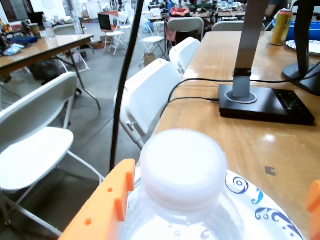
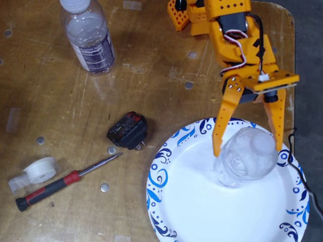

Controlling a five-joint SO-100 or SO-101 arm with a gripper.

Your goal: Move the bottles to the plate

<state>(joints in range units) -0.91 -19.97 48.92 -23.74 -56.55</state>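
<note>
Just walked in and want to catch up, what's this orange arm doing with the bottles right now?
The arm's pincer straddles the unlabelled bottle, which stands upright on the paper plate. Its orange fingers sit on either side of the bottle, and a gap shows beside the cap in the wrist view, so it looks open rather than squeezing. The labelled bottle lies off the plate at the table's far left in the fixed view, not yet moved. A screwdriver, tape roll and black adapter lie nearby.

You have two clear bottles: unlabelled bottle point(image 2: 246, 157) and labelled bottle point(image 2: 89, 36). You have one plate point(image 2: 186, 201), one screwdriver point(image 2: 63, 181), one tape roll point(image 2: 38, 170), one black adapter point(image 2: 127, 130).
</note>
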